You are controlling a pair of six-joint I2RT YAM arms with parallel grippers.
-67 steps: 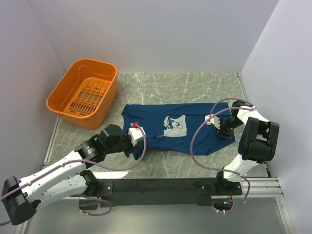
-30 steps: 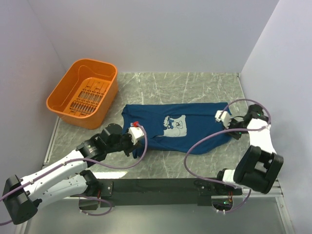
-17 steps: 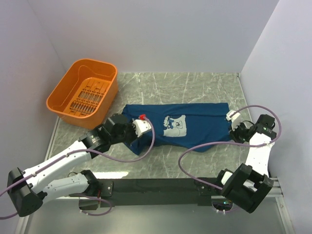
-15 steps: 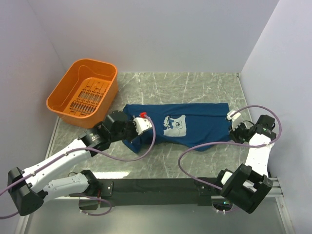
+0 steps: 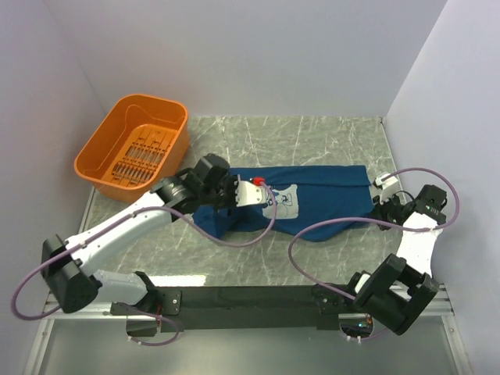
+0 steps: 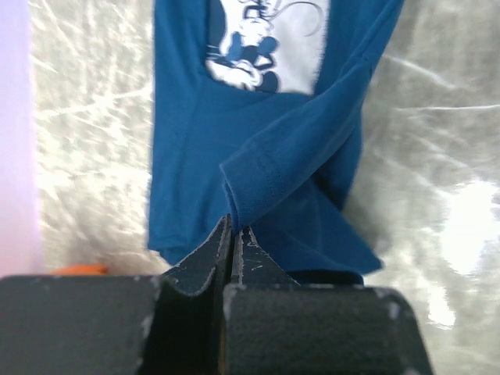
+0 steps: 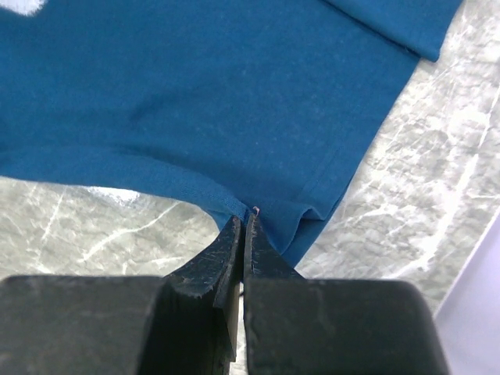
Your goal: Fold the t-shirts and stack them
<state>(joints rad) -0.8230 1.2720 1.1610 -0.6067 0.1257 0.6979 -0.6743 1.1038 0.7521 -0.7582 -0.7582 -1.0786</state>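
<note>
The dark navy-blue cotton t-shirt (image 5: 320, 195) looks light and limp, best taken at its hems: the left gripper (image 6: 232, 228) pinches a sleeve hem, the right gripper (image 7: 244, 225) the right-end hem.

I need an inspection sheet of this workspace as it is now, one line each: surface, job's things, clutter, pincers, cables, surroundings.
surface: grey marbled table.
job's things: one navy t-shirt, print up, left end raised.
clutter: orange basket at the far left corner.
pincers: left pincer shut on a t-shirt hem; right pincer shut on the t-shirt's right edge.
cables: both purple; left cable loops over the table; right cable runs along the t-shirt's near edge.
surroundings: pale walls on three sides; black rail at the near edge.
</note>
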